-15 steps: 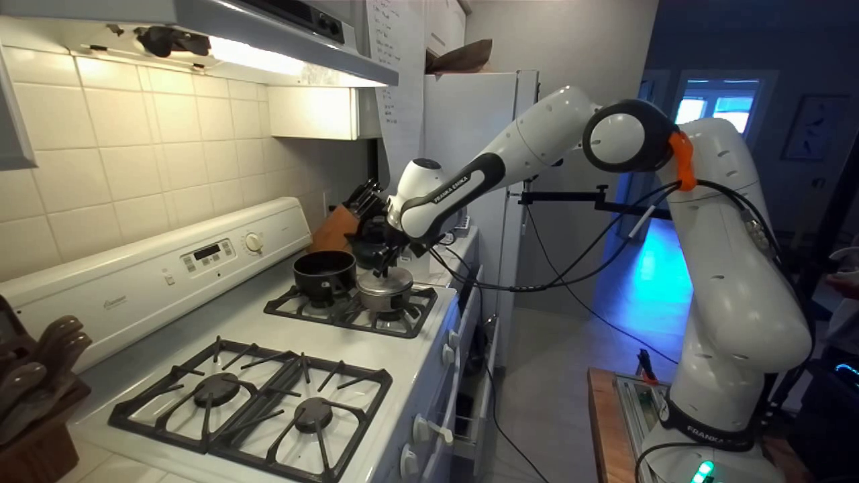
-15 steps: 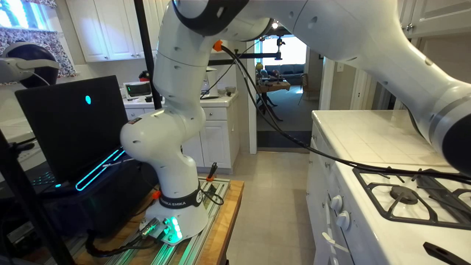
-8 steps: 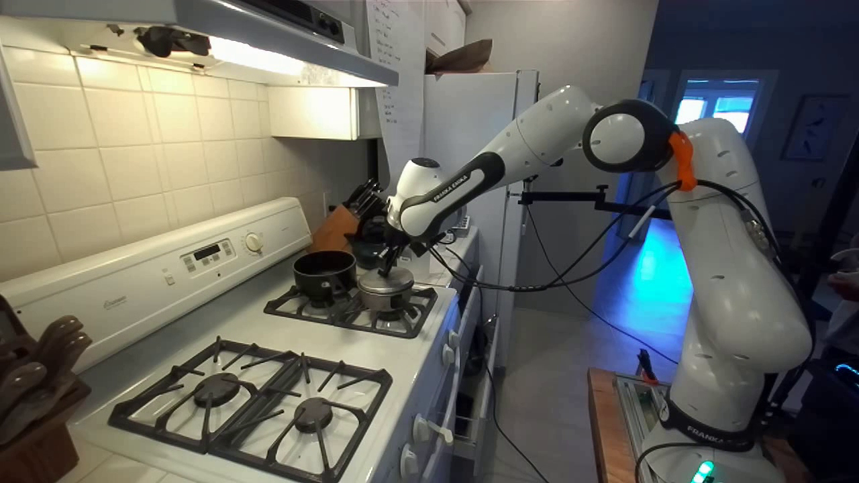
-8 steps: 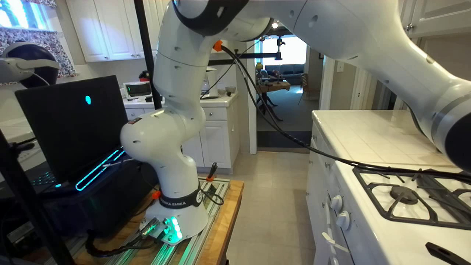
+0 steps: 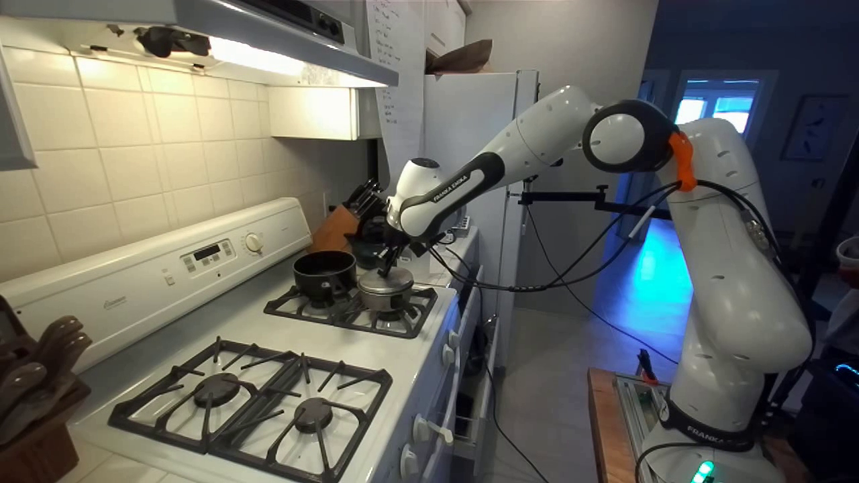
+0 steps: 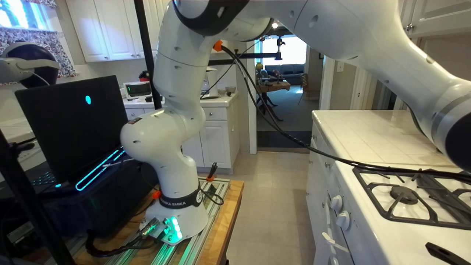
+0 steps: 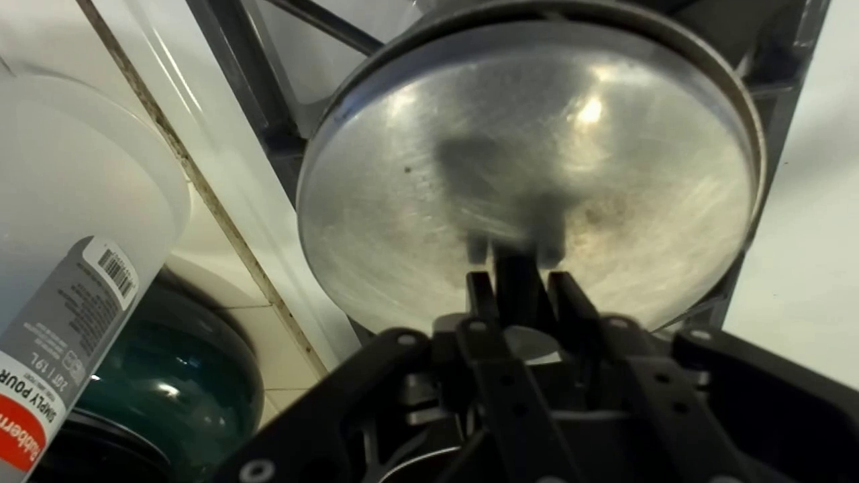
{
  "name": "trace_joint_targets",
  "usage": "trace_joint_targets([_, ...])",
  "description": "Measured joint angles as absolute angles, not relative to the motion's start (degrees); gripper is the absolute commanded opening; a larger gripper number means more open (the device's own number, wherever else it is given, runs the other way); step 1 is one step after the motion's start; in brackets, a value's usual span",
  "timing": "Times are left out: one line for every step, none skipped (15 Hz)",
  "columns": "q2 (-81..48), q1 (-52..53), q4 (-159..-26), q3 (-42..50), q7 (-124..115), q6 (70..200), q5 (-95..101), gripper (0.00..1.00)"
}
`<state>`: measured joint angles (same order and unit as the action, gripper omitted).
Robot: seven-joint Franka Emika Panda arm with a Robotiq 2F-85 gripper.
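A small silver pot [image 5: 382, 302] with a metal lid [image 5: 388, 279] sits on the stove's far burner, on the front side. My gripper [image 5: 385, 270] reaches down onto the lid from above. In the wrist view the domed lid [image 7: 416, 221] fills the middle, and its dark knob [image 7: 519, 295] stands between the two fingers. The gripper [image 7: 518, 276] is shut on that knob, fingertips just over the lid's surface. The lid rests within the pot's rim. A black handle [image 6: 447, 254] shows at the lower corner of an exterior view; the gripper is outside that view.
A black pot [image 5: 325, 278] stands right beside the silver one. Nearby are a knife block [image 5: 335, 229], a dark green kettle [image 7: 181, 382] and a white pitcher [image 7: 80, 161]. The range hood [image 5: 288, 40] hangs above the stove. Cables [image 5: 537, 285] droop from the arm.
The fingers have drawn together around the lid's knob. Pot, lid and black handle have shifted very slightly. Over the last half second the arm looks still.
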<state>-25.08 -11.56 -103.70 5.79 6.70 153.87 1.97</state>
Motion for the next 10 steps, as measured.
trace_joint_targets([-25.07,-11.46,-103.57,5.79,6.7,153.87,2.0,0.06])
trace_joint_targets([-25.06,-11.3,-103.38,5.8,6.7,153.87,2.03,0.06])
trace_joint_targets([-25.0,-11.09,-103.22,5.84,6.7,153.87,2.08,0.06])
trace_joint_targets([-24.85,-10.87,-103.16,5.89,6.7,153.87,2.19,0.06])
trace_joint_targets([-24.68,-10.65,-103.14,5.93,6.7,153.87,2.31,0.06])
trace_joint_targets([-24.54,-10.42,-103.11,5.99,6.7,153.87,2.43,0.06])
trace_joint_targets([-24.43,-10.23,-103.09,6.07,6.7,153.87,2.51,0.06])
trace_joint_targets([-24.35,-10.09,-103.08,6.11,6.7,153.87,2.57,0.06])
trace_joint_targets([-24.3,-9.97,-103.07,6.17,6.7,153.87,2.59,0.06])
trace_joint_targets([-24.25,-9.88,-103.07,6.21,6.7,153.87,2.6,0.06])
